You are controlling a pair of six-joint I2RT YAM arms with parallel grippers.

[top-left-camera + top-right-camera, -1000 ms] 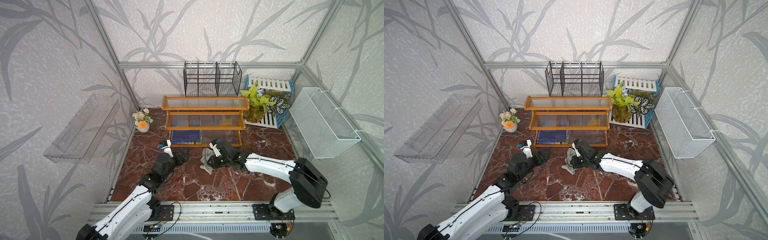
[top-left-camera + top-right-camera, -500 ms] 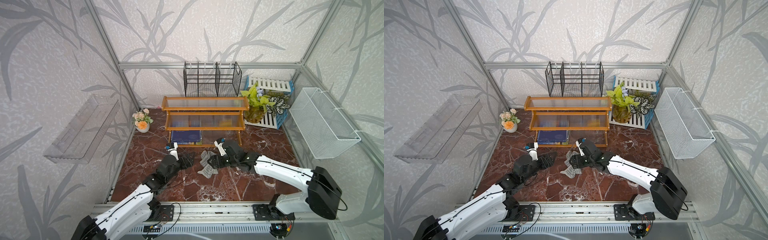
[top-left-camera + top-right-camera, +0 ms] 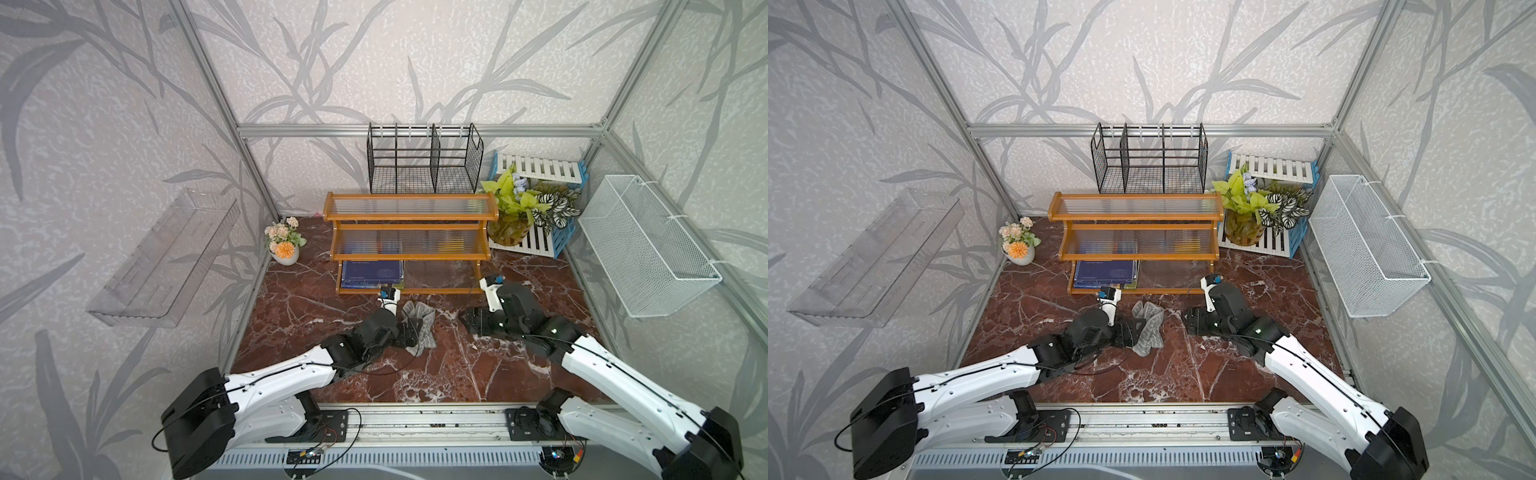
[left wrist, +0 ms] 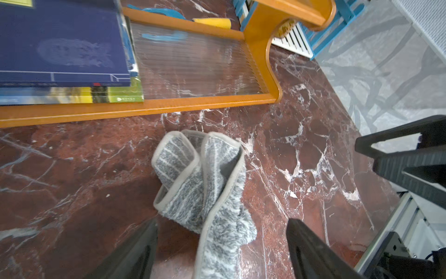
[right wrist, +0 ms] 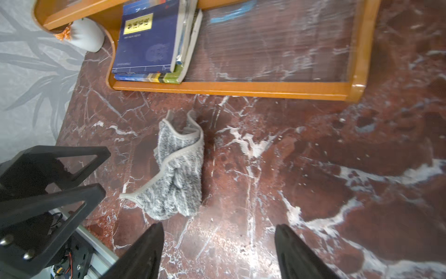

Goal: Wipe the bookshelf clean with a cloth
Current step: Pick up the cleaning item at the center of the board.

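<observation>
Logging one cloth [image 4: 202, 183], soft, light and floppy, crumpled on the table [image 3: 291, 316] just before the bookshelf [image 3: 409, 249], left jaws spread empty astride its near end, right jaws spread empty nearby; I would pinch its thick bunched middle.

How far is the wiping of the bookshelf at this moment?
Done: nothing visible; the bookshelf is untouched. In hand: the cloth lies crumpled on the table in front of it, the left gripper open, jaws astride its end; the right gripper open, apart. Left: grasp, then wipe each panel.
</observation>
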